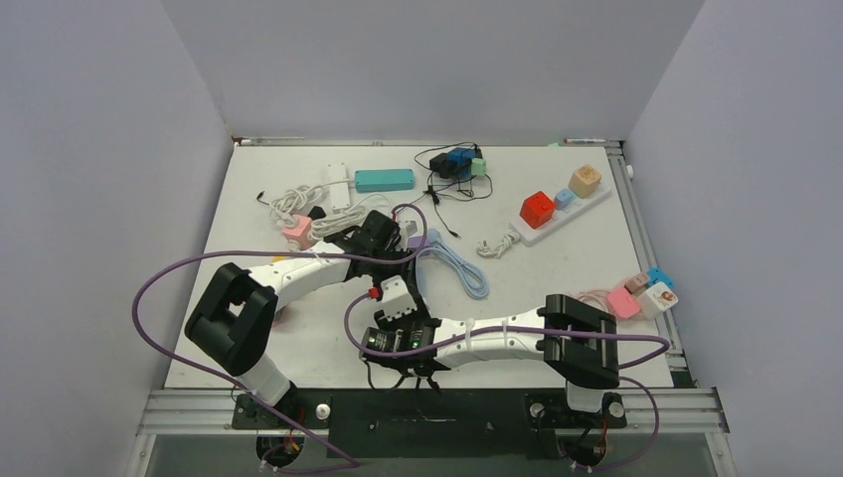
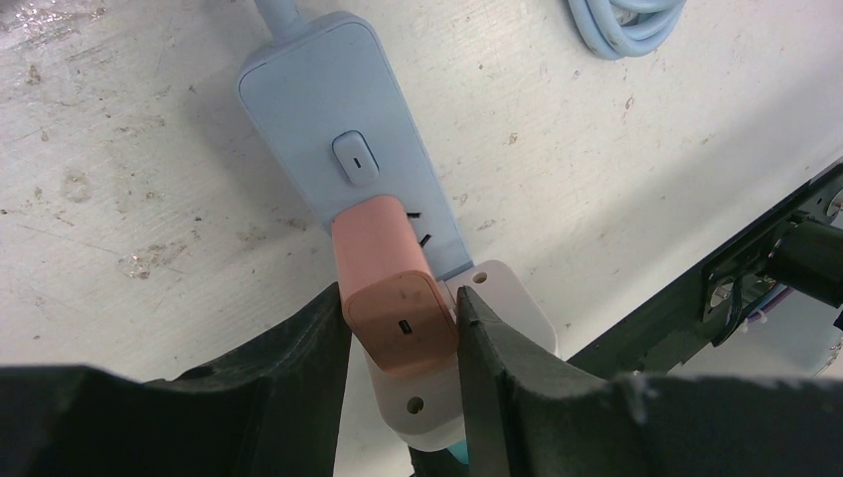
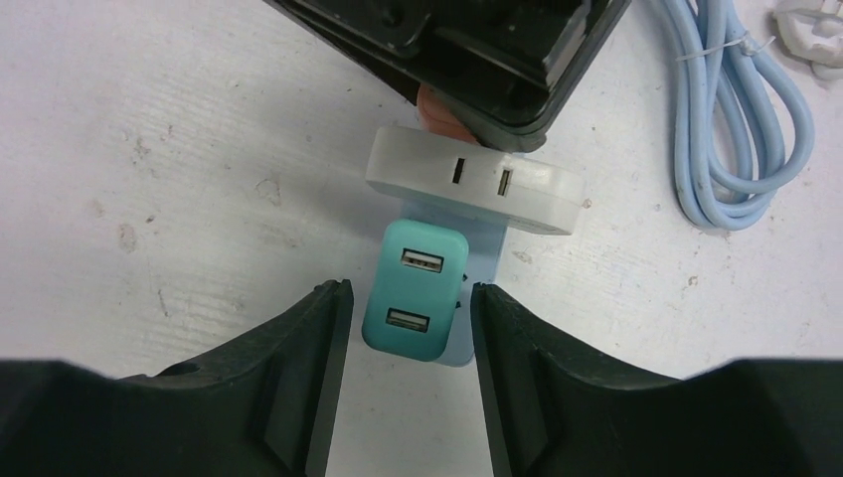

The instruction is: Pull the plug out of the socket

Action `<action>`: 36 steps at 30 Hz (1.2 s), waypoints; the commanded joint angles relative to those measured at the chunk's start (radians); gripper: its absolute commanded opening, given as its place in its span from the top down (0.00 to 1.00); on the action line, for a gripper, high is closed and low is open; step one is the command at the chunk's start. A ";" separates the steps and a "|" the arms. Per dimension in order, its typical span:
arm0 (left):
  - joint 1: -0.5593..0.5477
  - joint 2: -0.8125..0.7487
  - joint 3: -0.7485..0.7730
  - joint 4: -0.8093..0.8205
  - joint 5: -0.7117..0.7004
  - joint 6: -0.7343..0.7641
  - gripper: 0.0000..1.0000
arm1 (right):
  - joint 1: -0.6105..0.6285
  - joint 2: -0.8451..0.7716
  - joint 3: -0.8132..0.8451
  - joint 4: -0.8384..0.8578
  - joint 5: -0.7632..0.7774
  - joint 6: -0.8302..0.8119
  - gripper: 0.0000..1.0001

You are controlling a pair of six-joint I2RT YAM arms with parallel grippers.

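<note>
**Item 1, light-blue power strip** (image 2: pixel 328 109): We log it lying flat near the middle of the desk (image 1: pixel 596 268), a little toward the near edge, with its switch facing up. Its coiled light-blue cord (image 1: pixel 459 263) rests just beside it, on the side toward the right edge.

**Item 2, peach charger** (image 2: pixel 383 253): It sits on the strip next to the switch and leans over. We cannot tell whether its pins are fully seated.

**Item 3, left gripper** (image 2: pixel 401 310): It is clenched on the peach charger, with one black finger pressed to each side.

**Item 4, white adapter** (image 3: pixel 467 179): It comes next along the strip, just beside the peach charger. We note two slots in its face.

**Item 5, teal USB charger** (image 3: pixel 415 288): It sits at the strip's end beside the white adapter, showing two USB ports.

**Item 6, right gripper** (image 3: pixel 410 291): It is released. Its fingers stand astride the teal USB charger with a gap on either side.

**Item 7, sundries:**
- A teal strip (image 1: pixel 384 180) lies at the far edge.
- A white strip (image 1: pixel 567 214) toward the far right corner carries a red cube (image 1: pixel 537 209) and a tan cube (image 1: pixel 586 180).
- Pink and white adapters (image 1: pixel 641 295) sit at the right edge.
- Another white strip with tangled cord (image 1: pixel 336 189) lies toward the far left corner.
</note>
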 commanded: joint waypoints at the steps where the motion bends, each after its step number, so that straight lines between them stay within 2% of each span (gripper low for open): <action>1: 0.002 -0.014 0.035 -0.002 -0.020 0.040 0.96 | 0.009 0.026 0.051 -0.040 0.087 0.040 0.53; 9: 0.002 -0.011 0.035 -0.003 -0.022 0.040 0.97 | 0.011 0.048 0.059 -0.099 0.145 0.094 0.72; 16: 0.002 -0.011 0.035 -0.004 -0.027 0.043 0.99 | -0.012 -0.015 -0.069 0.010 0.065 0.133 0.94; 22: 0.001 -0.005 0.036 -0.007 -0.029 0.043 1.00 | -0.049 -0.090 -0.177 0.105 -0.007 0.146 0.95; 26: 0.000 -0.003 0.037 -0.007 -0.029 0.043 1.00 | -0.058 -0.106 -0.191 0.122 -0.012 0.130 0.95; 31: 0.000 0.005 0.036 -0.007 -0.025 0.043 1.00 | -0.034 -0.047 -0.121 0.054 0.059 0.121 0.95; 36: 0.001 0.017 0.038 -0.007 -0.017 0.042 1.00 | 0.007 0.038 -0.015 -0.093 0.156 0.152 0.95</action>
